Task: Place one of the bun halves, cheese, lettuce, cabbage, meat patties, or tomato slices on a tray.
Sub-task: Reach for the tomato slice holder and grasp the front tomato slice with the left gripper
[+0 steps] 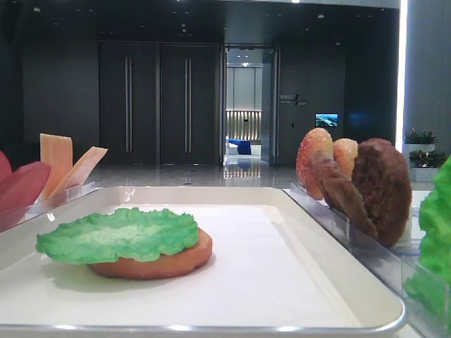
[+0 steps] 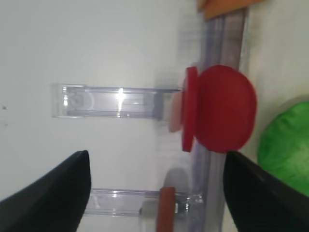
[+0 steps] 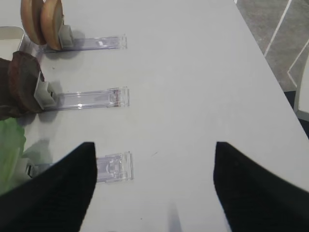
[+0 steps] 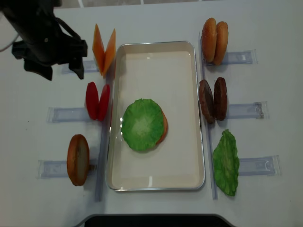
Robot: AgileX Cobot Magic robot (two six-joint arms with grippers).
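Overhead, left hand (image 4: 59, 65) gapes empty near the tomato slices (image 4: 97, 101); right hand (image 3: 152, 186), out of that view, also gapes empty.

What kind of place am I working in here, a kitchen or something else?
Probably not a kitchen: it looks like a demo table in a dark office lobby. Toy food, like the lettuce on a bun half, sits in a white tray; tall double doors and a lit corridor stand behind.
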